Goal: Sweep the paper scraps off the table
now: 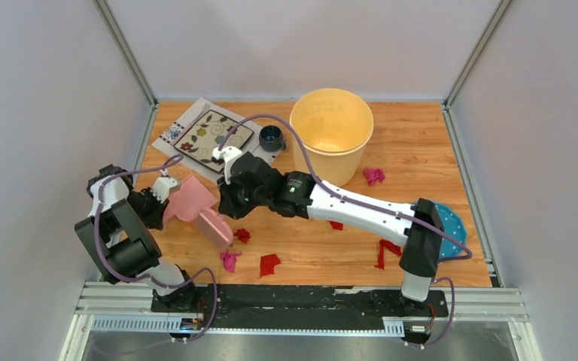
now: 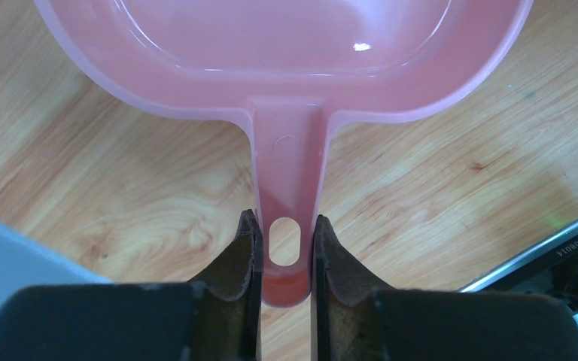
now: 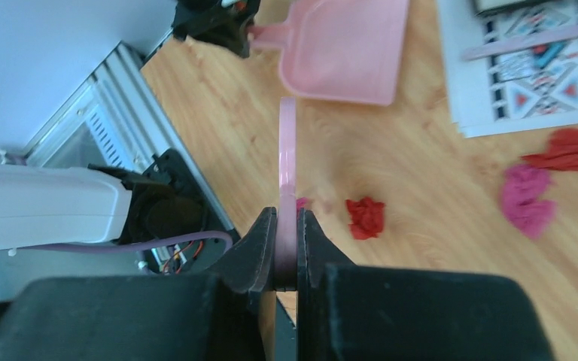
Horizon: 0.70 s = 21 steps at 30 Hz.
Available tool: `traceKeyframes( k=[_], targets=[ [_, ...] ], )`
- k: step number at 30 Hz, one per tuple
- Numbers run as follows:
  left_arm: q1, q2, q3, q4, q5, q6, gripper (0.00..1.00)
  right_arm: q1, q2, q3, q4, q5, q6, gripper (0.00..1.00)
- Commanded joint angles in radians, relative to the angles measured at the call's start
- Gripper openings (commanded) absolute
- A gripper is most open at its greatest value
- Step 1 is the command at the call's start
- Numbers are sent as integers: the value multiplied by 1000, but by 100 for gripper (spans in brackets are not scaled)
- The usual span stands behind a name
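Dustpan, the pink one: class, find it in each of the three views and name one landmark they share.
Top external: the dustpan lies left of centre, by the left arm.
Left wrist: it fills the top, its handle running down between the fingers.
Right wrist: top centre, beyond the brush.
Shared landmark: the left gripper shut on the dustpan's handle.

Red and magenta paper scraps [image 1: 269,264], orange-brown wood-grain table [image 1: 421,150], pink dustpan [image 1: 190,199], pink brush [image 1: 214,228], yellow bucket [image 1: 339,162], patterned white placemat [image 1: 193,118]
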State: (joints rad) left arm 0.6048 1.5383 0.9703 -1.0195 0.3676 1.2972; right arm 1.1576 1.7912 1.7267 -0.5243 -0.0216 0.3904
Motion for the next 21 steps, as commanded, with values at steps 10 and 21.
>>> traceKeyframes(
  k=[10,21],
  targets=[
    [-2,-182,125,-70,10,-205,0,-13,132,-61,103,-51,122,0],
    [-177,-331,50,-94,-32,-233,0,-90,-170,-364,-164,141,122,0]
  ],
)
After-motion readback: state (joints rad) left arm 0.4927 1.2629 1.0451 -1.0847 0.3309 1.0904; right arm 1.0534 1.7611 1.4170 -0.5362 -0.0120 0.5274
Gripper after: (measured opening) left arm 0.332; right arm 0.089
